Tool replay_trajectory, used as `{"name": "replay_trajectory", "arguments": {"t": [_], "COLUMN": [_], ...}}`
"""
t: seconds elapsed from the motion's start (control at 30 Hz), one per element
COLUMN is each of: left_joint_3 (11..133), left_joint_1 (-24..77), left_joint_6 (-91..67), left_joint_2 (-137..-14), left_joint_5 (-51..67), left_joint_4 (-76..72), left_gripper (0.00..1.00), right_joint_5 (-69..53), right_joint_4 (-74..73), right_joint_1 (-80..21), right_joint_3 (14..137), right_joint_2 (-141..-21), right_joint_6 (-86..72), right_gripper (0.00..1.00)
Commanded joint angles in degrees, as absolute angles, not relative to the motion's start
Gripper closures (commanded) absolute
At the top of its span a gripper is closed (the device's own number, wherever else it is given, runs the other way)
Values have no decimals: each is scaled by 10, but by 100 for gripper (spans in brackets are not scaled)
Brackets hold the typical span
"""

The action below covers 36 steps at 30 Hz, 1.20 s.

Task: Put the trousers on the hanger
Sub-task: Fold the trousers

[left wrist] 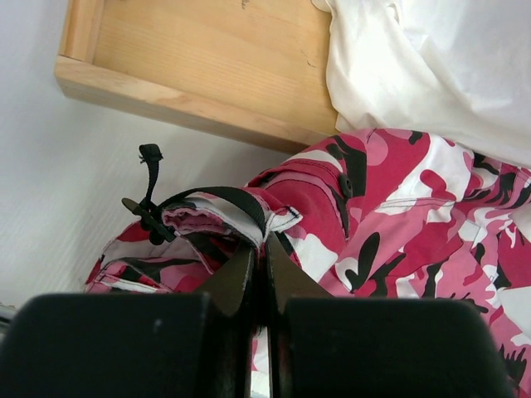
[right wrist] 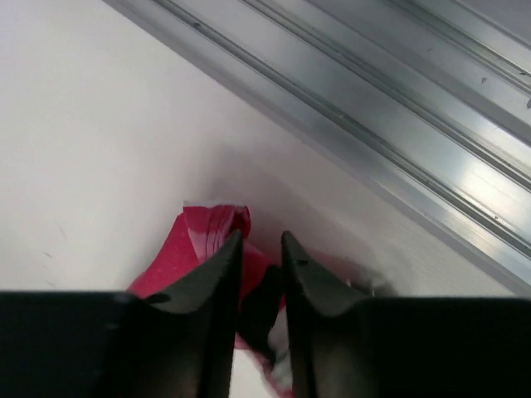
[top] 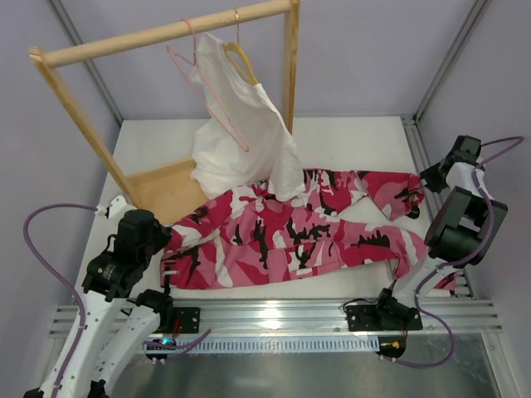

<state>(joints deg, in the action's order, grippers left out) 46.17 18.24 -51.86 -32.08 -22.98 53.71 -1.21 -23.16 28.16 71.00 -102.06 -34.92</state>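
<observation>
The camouflage trousers [top: 290, 236] lie flat across the table, waist at the left and legs to the right. My left gripper [top: 166, 254] is at the waist end; in the left wrist view it [left wrist: 259, 242] is shut on the folded waistband [left wrist: 220, 217]. My right gripper [top: 423, 182] is at the near leg's end; in the right wrist view it [right wrist: 260, 242] is partly open at red cloth of the trouser leg [right wrist: 195, 249] close to the table. The pink wire hanger [top: 209, 93] hangs by its hook from the wooden rail, in front of the white garment.
A wooden rack [top: 166, 33] stands at the back left, its base board [top: 166, 189] beside the waistband. A tan wooden hanger [top: 241, 56] holds the white garment [top: 245, 141], whose hem rests on the trousers. An aluminium rail [right wrist: 398, 124] runs along the right edge.
</observation>
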Motion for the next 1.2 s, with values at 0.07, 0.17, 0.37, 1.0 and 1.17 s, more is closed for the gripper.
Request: {"name": "replay_trajectory", "arguments": {"t": [0.07, 0.17, 0.37, 1.0, 1.17], "left_joint_3": [484, 481, 467, 431, 427], "left_joint_1": [180, 180, 180, 180, 180], "left_joint_6": [-508, -508, -510, -505, -498], "left_joint_2": [-323, -326, -333, -318, -328], "left_joint_5": [-239, -229, -205, -163, -138], "left_joint_4": [530, 519, 494, 458, 439], "left_gripper": [99, 99, 100, 99, 100], "right_joint_5": [-32, -3, 83, 42, 93], "right_joint_4": [-358, -414, -412, -369, -385], "right_joint_1": [287, 285, 263, 89, 89], "right_joint_3": [814, 851, 800, 650, 636], "right_joint_2": [-1042, -1028, -932, -942, -961], "right_joint_6": [-336, -311, -263, -62, -55], "right_gripper": [58, 52, 49, 44, 43]}}
